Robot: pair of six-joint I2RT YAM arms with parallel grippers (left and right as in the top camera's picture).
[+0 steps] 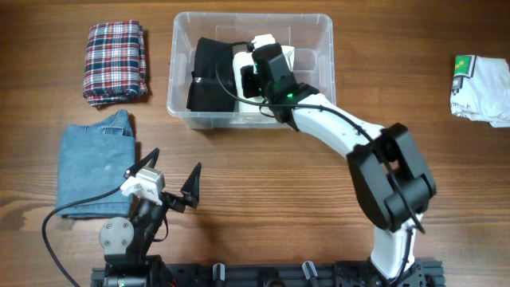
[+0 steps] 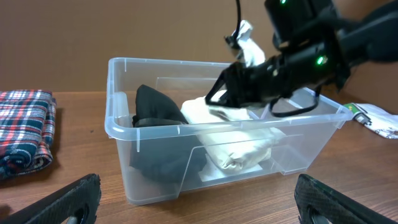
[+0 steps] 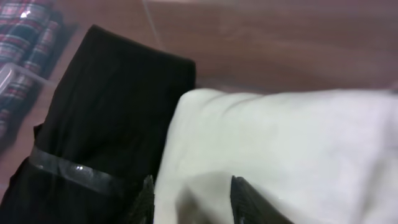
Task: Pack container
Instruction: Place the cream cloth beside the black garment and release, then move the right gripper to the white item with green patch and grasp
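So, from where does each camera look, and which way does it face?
Overhead: above the table, facing straight down on the container; the left end effector and right end effector show.
Left wrist: low over the table, facing the container's side; its fingers show.
Right wrist: over the container, facing down on black garment and white garment; its fingers show.
Shared: all three see both garments.

No writing, number or brand can be read in any view. The folded white garment [image 1: 484, 89] at the right edge of the tabletop [image 1: 263, 175] carries a small green and dark print [image 1: 461, 70] on its left end, too small and blurred to make out. A pale patch [image 2: 216, 175] low inside the container [image 2: 118, 127], seen through its clear front wall, shows no legible marks.
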